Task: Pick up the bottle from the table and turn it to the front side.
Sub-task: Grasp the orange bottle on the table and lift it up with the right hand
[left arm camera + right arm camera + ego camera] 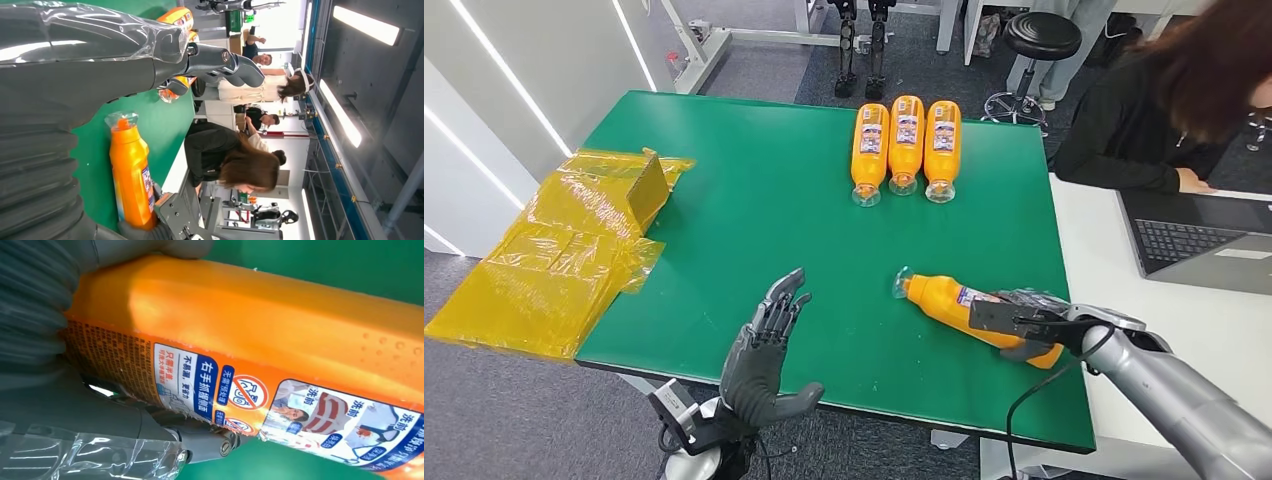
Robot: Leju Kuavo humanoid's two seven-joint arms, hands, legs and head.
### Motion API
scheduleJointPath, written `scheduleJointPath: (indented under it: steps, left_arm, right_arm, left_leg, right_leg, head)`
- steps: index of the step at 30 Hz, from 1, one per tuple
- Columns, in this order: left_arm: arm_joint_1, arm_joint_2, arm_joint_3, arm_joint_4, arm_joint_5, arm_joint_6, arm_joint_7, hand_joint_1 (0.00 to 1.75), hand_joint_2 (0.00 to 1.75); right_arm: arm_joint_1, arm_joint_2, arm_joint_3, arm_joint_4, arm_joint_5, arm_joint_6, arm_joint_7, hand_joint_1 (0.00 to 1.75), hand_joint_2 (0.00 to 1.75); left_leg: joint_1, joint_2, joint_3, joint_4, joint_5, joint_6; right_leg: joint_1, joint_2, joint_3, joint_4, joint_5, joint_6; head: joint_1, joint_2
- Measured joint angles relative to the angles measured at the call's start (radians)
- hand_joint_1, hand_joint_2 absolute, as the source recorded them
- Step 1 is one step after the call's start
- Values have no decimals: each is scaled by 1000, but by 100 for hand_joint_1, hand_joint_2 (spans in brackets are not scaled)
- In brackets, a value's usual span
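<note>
bottle gripped by right hand | left hand spread, empty | green table

Probably a robotics lab: robot legs standing beyond the green table, laptop.

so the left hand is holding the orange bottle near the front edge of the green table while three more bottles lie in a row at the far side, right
Not quite: the right hand grips the orange bottle, as the head view shows. The left hand is raised with its fingers spread and holds nothing. The rest stands: the bottle is near the front edge of the green table, and three more bottles lie in a row at the far side.
</note>
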Motion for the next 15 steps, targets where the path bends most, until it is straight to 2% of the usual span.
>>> scheduleJointPath:
  steps: [5,8,12,15]
  left_arm:
    - [1,1,0,-4,-2,7,0,0,175]
    - [4,3,1,-10,-4,19,0,0,175]
    - [12,4,1,-20,-9,36,0,0,175]
    - [15,2,1,-24,-21,47,0,0,175]
  right_arm:
    - [1,-2,20,-11,28,-96,6,175,175]
    - [3,-2,27,-22,71,-214,1,175,175]
    - [45,-2,-3,-82,173,-512,-10,175,175]
    - [144,8,-76,-181,292,-729,-13,175,175]
  left_leg:
    - [0,0,0,0,0,0]
    - [0,0,-1,0,0,0]
    - [0,-1,-2,0,0,0]
    - [1,-5,-3,0,0,0]
  right_leg:
    - [0,0,0,0,0,0]
    - [0,0,-1,0,0,0]
    - [0,-1,-2,0,0,0]
    - [1,-4,-2,0,-1,0]
  head:
    - [0,0]
    - [0,0]
    - [0,0]
    - [0,0]
